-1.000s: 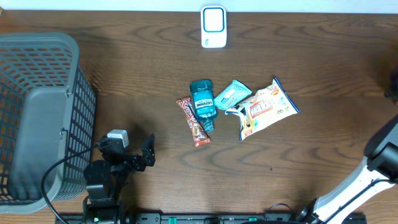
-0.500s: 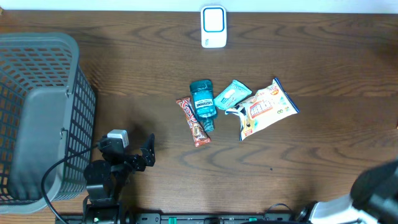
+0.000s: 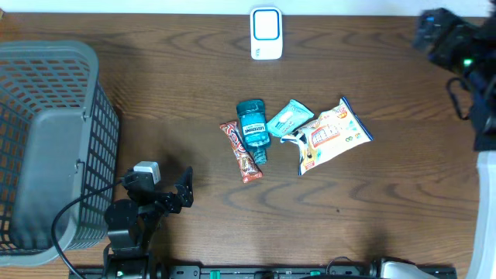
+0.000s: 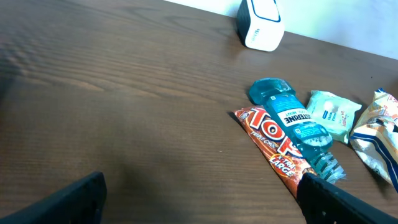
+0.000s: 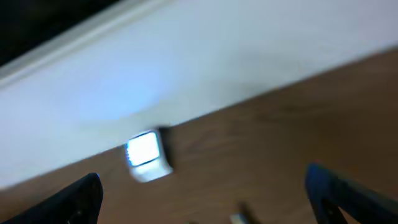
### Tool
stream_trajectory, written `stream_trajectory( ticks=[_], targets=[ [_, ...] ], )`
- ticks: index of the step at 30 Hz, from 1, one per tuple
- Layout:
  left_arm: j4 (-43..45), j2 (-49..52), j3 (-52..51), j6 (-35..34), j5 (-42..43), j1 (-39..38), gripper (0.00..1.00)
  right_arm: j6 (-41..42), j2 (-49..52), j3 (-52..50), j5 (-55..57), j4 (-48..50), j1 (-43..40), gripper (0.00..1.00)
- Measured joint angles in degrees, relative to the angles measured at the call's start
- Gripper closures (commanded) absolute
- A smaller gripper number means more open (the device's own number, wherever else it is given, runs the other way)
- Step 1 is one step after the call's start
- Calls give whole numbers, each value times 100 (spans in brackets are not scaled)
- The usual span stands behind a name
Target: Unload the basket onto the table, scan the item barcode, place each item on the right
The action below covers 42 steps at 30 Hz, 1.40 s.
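Four items lie together mid-table: a teal mouthwash bottle, a red candy bar against its left side, a small teal packet and a white snack bag. The white barcode scanner stands at the back edge. My left gripper sits open and empty at the front left, facing the items. Open too, my right gripper hovers at the back right, holding nothing. Its blurred view shows the scanner ahead.
A tall grey mesh basket fills the left side of the table. A black cable runs from the left arm's base beside it. A white wall borders the table's back edge.
The right arm has swung from the front right edge up to the back right corner, its wrist view still blurred. The left arm and the items have not moved.
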Motion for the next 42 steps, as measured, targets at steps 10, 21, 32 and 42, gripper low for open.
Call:
stream_trajectory(
  ticks=[10, 21, 32, 42],
  targets=[
    [-2, 0, 0, 0, 0, 0, 2, 13, -133, 0, -1805, 15, 664, 1],
    [-2, -334, 0, 0, 2, -7, 2, 48, -85, -9, -1182, -1596, 1587, 1],
    [0, -1373, 0, 0, 0, -7, 2, 214, 710, -758, -614, -1453, 2210, 1],
    [0, -1379, 0, 0, 0, -7, 2, 232, 2179, -1298, -363, -667, 3206, 1]
  ],
)
